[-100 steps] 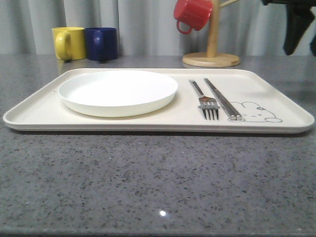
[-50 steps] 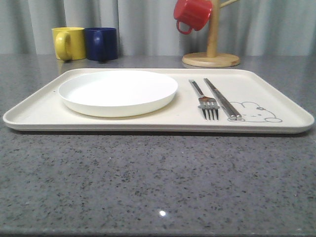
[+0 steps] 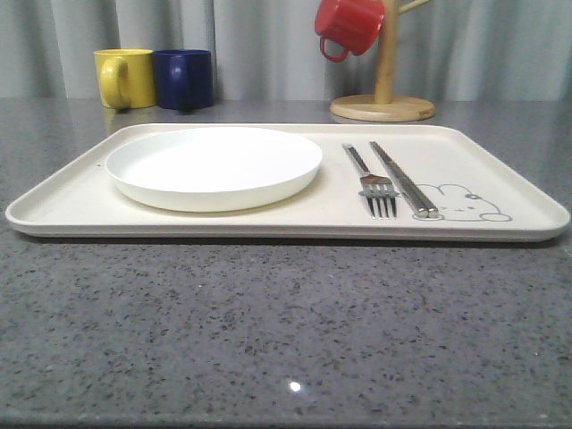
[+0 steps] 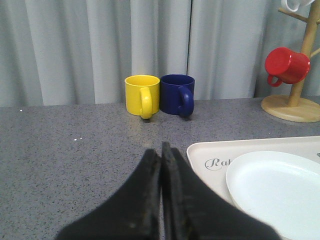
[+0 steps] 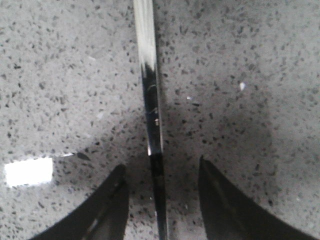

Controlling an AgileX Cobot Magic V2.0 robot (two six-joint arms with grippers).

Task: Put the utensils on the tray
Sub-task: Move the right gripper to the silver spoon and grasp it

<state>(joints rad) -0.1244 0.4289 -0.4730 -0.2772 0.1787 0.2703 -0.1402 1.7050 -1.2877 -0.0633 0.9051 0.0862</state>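
The grey speckled counter [image 3: 268,331] carries the large cream tray [image 3: 80,210], and on the tray lies a round white plate [image 3: 214,165] toward its left side. To the right of the plate two utensils are already placed: the fork [image 3: 371,183] and, just beside it on the right, the pair of chopsticks [image 3: 402,179], whose near ends touch the bunny drawing [image 3: 460,204]. Behind the tray stand a yellow mug [image 3: 123,78], a blue mug [image 3: 184,79] and a wooden mug stand [image 3: 384,98] with a red mug [image 3: 349,25] hanging on it.

The step in hand seems to be the third utensil. In the right wrist view a slim shiny handle [image 5: 149,100], probably of the spoon, lies flat on the counter, and the right gripper [image 5: 159,200] has its fingers spread apart on both sides of it, not yet pressing it. The next move, I think, calls for lowering until the fingers reach the counter, then closing on this thin flat handle, which can slip easily.

The left gripper [image 4: 161,190] has its fingers pressed together with nothing between them, near the tray's left corner
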